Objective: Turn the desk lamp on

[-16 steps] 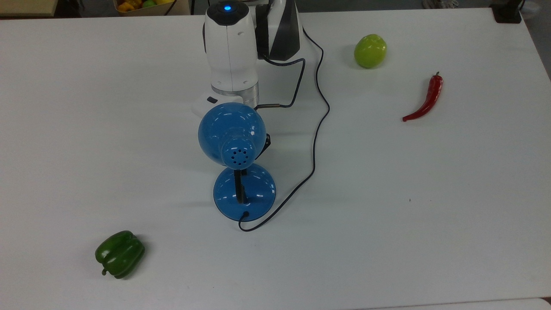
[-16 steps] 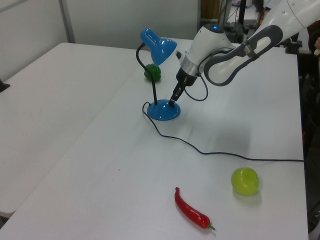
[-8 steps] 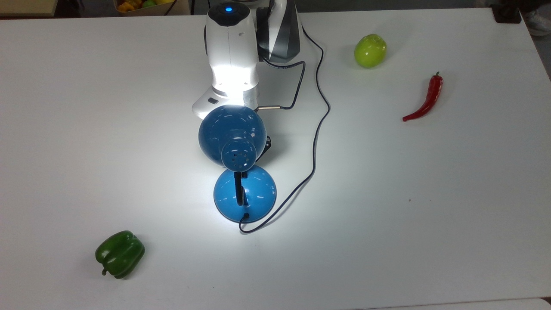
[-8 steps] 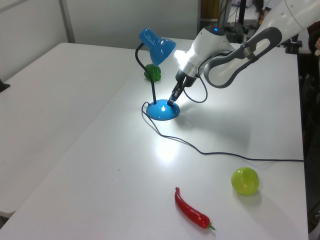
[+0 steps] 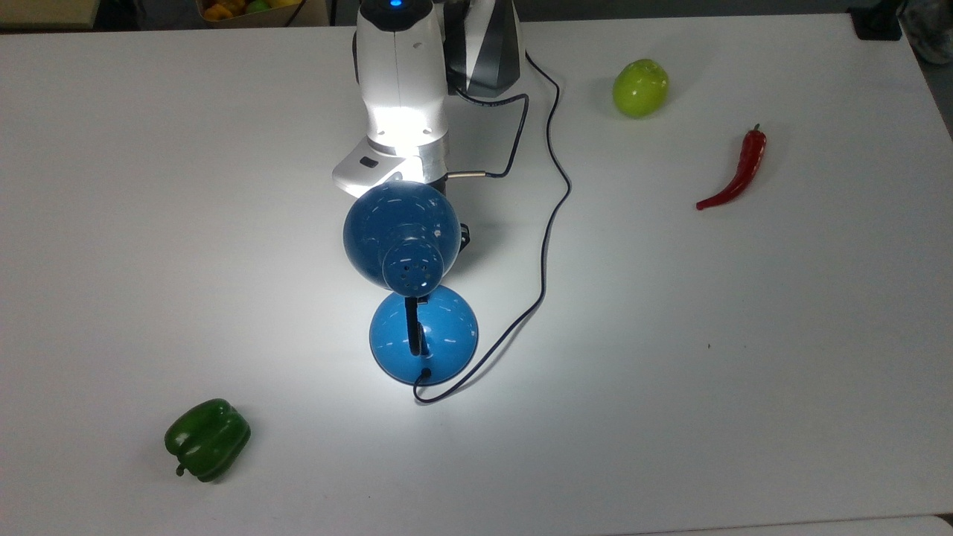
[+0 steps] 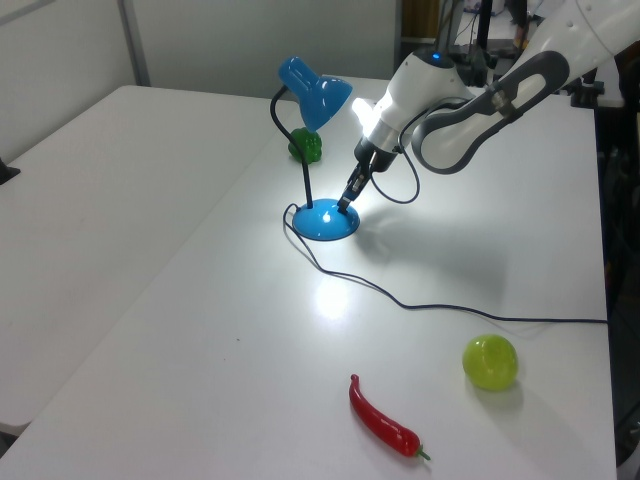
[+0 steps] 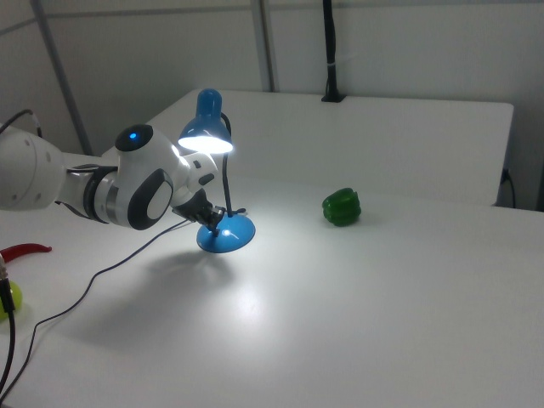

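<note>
Over a round glossy base, the lit domed desk lamp [image 6: 315, 90]; gripper [image 6: 347, 203] fingers closed.

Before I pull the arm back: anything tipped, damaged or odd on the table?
Nothing stands out. The desk lamp stands upright and lit, its cord trailing loosely across the table. The green pepper, chili and green apple lie apart, undisturbed.

The glossy blue desk lamp [image 5: 402, 238] is gleaming on the smooth matt white table [image 5: 744, 372], beside the arm's shiny white plastic shell [image 5: 400, 67].

Desk lamp [image 5: 423, 335] mid-table [image 5: 744, 372] — gripper [image 6: 346, 204] above base
</note>
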Controlling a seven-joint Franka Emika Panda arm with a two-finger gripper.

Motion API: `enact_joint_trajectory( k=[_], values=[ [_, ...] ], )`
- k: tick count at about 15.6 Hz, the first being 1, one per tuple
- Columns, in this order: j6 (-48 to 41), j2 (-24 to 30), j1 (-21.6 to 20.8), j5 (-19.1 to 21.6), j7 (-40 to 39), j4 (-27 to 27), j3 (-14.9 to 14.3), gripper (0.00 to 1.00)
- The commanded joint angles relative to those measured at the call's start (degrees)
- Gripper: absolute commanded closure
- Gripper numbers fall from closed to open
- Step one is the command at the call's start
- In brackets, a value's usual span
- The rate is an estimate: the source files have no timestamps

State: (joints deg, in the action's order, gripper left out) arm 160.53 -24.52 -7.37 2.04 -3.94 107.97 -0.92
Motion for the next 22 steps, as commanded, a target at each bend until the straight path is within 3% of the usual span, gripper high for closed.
enact_joint_trajectory(
  k=[1, 4, 9, 12, 15, 22],
  values=[
    [-9.5, 7.3, -1.0, 0.0, 1.0, 4.2, -0.5, 1.00],
    [-15.9, 9.1, -1.1, 0.1, 1.1, 3.9, -0.5, 0.98],
    [-27.7, 14.0, -0.7, 0.8, 1.2, 3.6, -0.5, 0.46],
    [-37.7, 16.6, -0.6, 0.8, 1.2, 1.8, -0.5, 0.20],
    [-45.7, 19.1, -0.5, 0.6, 2.7, -0.4, -1.0, 0.01],
    [-52.6, 23.9, -1.1, -0.3, 12.8, -2.2, -3.0, 0.00]
  ],
)
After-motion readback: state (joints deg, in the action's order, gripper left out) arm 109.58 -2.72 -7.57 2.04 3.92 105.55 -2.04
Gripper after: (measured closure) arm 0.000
